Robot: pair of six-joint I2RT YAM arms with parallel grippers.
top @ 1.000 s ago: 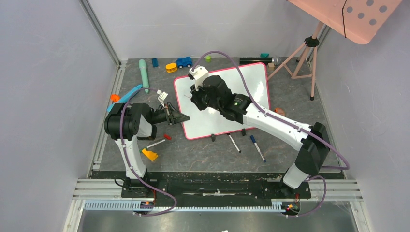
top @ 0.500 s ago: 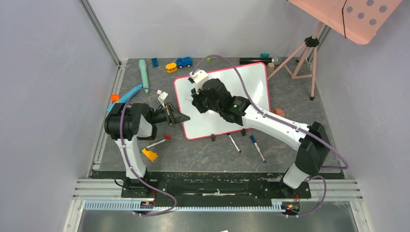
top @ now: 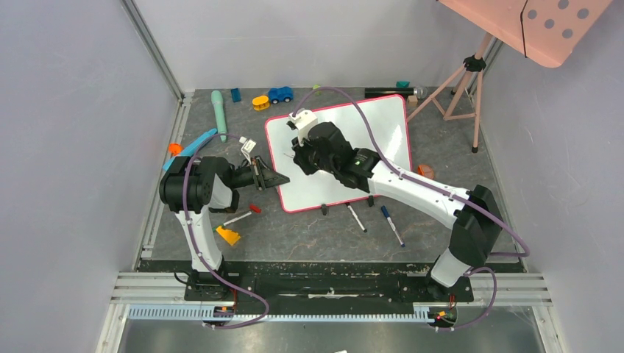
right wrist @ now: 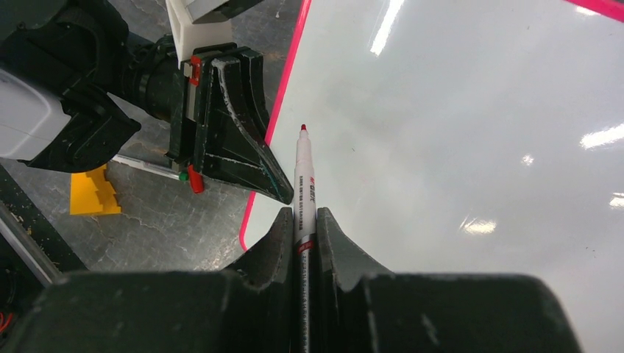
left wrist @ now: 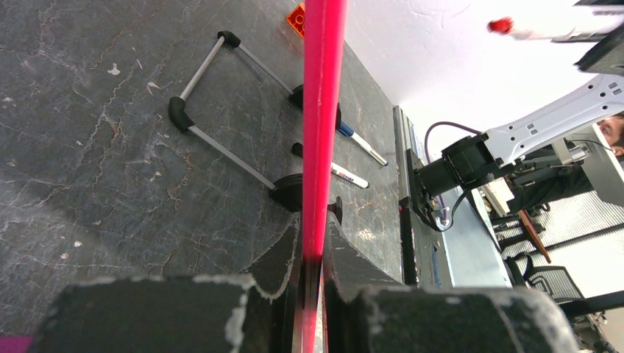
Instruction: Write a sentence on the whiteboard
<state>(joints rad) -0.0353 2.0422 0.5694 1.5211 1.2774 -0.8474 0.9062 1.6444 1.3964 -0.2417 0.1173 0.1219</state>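
Note:
The whiteboard (top: 383, 129) stands tilted on the dark table, glossy white with a red-pink frame (left wrist: 321, 110). My left gripper (top: 282, 179) (left wrist: 313, 239) is shut on the frame's left edge. My right gripper (top: 296, 156) (right wrist: 305, 220) is shut on a red-tipped marker (right wrist: 304, 184) and hangs over the board's left part. The marker's tip sits just inside the left frame, close to the left gripper's fingers (right wrist: 250, 165). Whether it touches the surface I cannot tell. The sentence is out of view: the board surface (right wrist: 456, 147) that shows is blank.
Two loose pens (top: 357, 218) (top: 391, 224) lie in front of the board's black feet (left wrist: 287, 193). A red-capped pen (top: 243, 215) and a yellow block (top: 228, 235) lie by the left arm. Toys line the back, among them a blue car (top: 280, 94). A tripod (top: 471, 81) stands back right.
The right wrist has shifted slightly toward the near side with the marker. The left arm has stayed put, still clamped on the frame.

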